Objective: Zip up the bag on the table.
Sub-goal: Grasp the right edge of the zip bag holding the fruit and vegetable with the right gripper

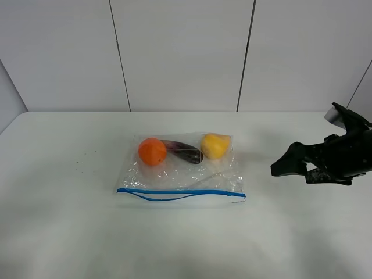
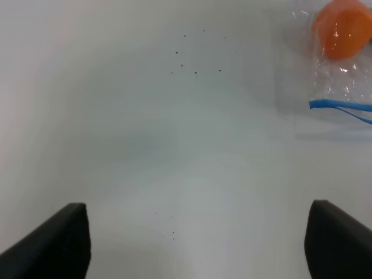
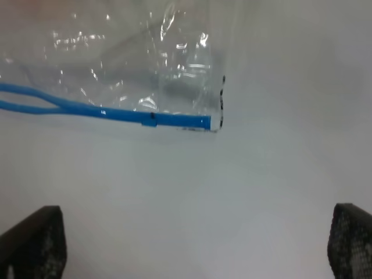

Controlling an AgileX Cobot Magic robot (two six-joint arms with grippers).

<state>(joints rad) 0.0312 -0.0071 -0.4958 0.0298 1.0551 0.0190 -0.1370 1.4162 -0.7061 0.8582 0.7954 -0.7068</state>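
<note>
A clear, crinkly zip bag (image 1: 180,171) lies flat near the middle of the white desk (image 1: 64,226). From up high you can see all of it. An orange (image 1: 152,151), a dark eggplant (image 1: 185,151) and a yellow pear (image 1: 214,145) sit in a row inside, along the far side of the bag. The orange and the eggplant touch. The blue zip strip (image 1: 180,192) runs along the near edge. For part of the way it splits into two blue lines, and they join again toward the right end. The right pincer (image 1: 289,168) shows in the high view as a black shape off to the right of the bag, well apart from it. Its own camera shows more: both dark fingers (image 3: 35,244) stand wide apart with nothing between them, and past them is the bag's right corner, where the two blue lines meet. No fruit shows in that view. The left pincer (image 2: 197,250) shows only in its own camera. It is wide open too and holds nothing. Beyond it are bare desk with a few tiny dark specks (image 2: 186,61), the orange, and the left end of the blue strip.
</note>
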